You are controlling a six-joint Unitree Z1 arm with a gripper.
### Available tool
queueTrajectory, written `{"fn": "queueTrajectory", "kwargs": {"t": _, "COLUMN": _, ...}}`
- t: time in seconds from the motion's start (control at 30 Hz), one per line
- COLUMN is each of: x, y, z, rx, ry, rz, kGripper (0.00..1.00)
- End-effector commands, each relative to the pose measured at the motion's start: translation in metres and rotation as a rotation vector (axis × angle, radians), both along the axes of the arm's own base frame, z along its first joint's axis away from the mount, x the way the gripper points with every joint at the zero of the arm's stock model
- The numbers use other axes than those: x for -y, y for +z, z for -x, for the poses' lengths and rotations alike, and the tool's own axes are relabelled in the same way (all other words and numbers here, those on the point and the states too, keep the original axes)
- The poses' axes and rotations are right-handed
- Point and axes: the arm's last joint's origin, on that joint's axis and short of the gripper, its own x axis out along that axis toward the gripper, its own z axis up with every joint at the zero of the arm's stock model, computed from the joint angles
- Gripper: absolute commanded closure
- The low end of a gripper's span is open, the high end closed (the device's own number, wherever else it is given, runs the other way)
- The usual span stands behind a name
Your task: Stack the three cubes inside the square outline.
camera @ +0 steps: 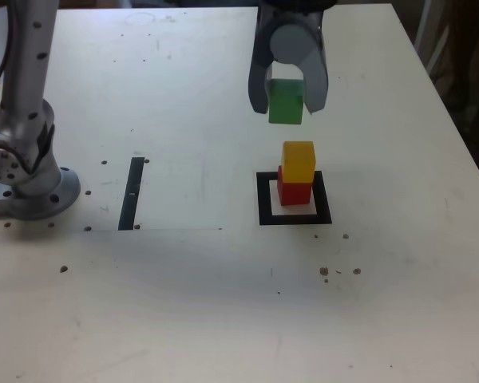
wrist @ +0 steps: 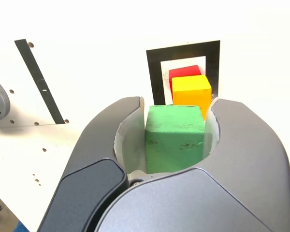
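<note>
Evidently light and rigid, the green cube [camera: 286, 101] hangs clamped by its flat opposite sides in the gripper [camera: 287, 102], above the yellow cube [camera: 298, 161] stacked slightly askew on the red cube [camera: 294, 192] inside the square outline [camera: 294, 216] mid-worktop [camera: 223, 303]; smooth faces could slip.

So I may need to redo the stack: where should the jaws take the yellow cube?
Take the yellow cube from above, by two opposite side faces. It sits on the red cube, slightly offset, with flat, exposed sides and nothing beside it.
</note>
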Motion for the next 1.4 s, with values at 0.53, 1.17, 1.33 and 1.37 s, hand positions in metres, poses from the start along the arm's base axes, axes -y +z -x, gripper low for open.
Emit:
{"fn": "queueTrajectory", "kwargs": {"t": 0.53, "x": 0.020, "y": -0.012, "z": -0.008, "rx": -0.006, "ry": -0.036, "rz": -0.023, "kGripper": 0.68}}
{"fn": "queueTrajectory", "kwargs": {"t": 1.17, "x": 0.021, "y": -0.039, "z": -0.026, "rx": -0.047, "ry": -0.053, "rz": -0.023, "kGripper": 0.64}}
{"fn": "queueTrajectory", "kwargs": {"t": 1.33, "x": 0.021, "y": -0.042, "z": -0.029, "rx": -0.048, "ry": -0.065, "rz": -0.019, "kGripper": 0.49}}
{"fn": "queueTrajectory", "kwargs": {"t": 1.37, "x": 0.021, "y": -0.042, "z": -0.030, "rx": -0.047, "ry": -0.068, "rz": -0.018, "kGripper": 0.45}}
